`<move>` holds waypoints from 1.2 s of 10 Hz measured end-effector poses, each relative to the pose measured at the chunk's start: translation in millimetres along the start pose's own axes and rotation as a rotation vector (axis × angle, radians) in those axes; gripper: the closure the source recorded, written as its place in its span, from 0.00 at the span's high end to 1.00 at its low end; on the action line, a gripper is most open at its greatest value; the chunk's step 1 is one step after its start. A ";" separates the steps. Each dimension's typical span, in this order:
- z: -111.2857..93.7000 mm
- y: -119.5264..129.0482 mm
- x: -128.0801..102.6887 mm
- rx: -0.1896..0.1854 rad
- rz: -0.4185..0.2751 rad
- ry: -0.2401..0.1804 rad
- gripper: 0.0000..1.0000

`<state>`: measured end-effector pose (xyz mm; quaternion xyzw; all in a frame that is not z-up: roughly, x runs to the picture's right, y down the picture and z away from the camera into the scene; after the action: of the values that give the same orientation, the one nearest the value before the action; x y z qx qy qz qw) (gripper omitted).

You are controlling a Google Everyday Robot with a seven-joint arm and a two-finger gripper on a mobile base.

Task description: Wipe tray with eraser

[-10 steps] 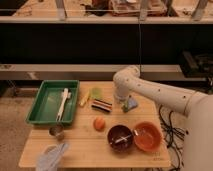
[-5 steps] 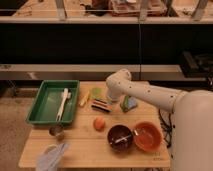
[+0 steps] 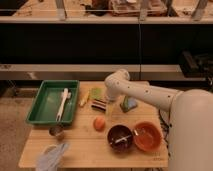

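One raised camera looks down across the table point(image 3: 90, 146); end effector point(image 3: 106, 99) centre.

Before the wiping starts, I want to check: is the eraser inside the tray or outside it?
Outside: the eraser lies on the table, right of the tray, with the gripper close beside it.

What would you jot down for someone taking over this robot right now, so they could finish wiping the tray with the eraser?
Pincer: low over the table, right next to the eraser; contact unclear.
Eraser: lies on the table beside the tray, outside it.
Tray: holds a white utensil.
Done: no wiping yet.
Left: grasp the eraser, bring it into the tray, wipe.
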<state>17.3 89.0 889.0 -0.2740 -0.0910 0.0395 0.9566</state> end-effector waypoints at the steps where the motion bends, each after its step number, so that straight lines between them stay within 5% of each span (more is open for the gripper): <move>1: 3.7 -3.5 -2.5 0.002 0.006 -0.006 0.80; 4: 19.5 -10.8 -3.6 -0.005 0.009 -0.013 0.78; 7: 37.7 -9.3 1.0 -0.042 -0.004 -0.014 0.51; 9: 38.6 -9.2 1.2 -0.085 -0.001 -0.057 0.33; 12: 17.5 -4.6 -7.1 -0.121 -0.045 -0.099 0.04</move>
<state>7.0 93.3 904.9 -0.3267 -0.1462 0.0260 0.9334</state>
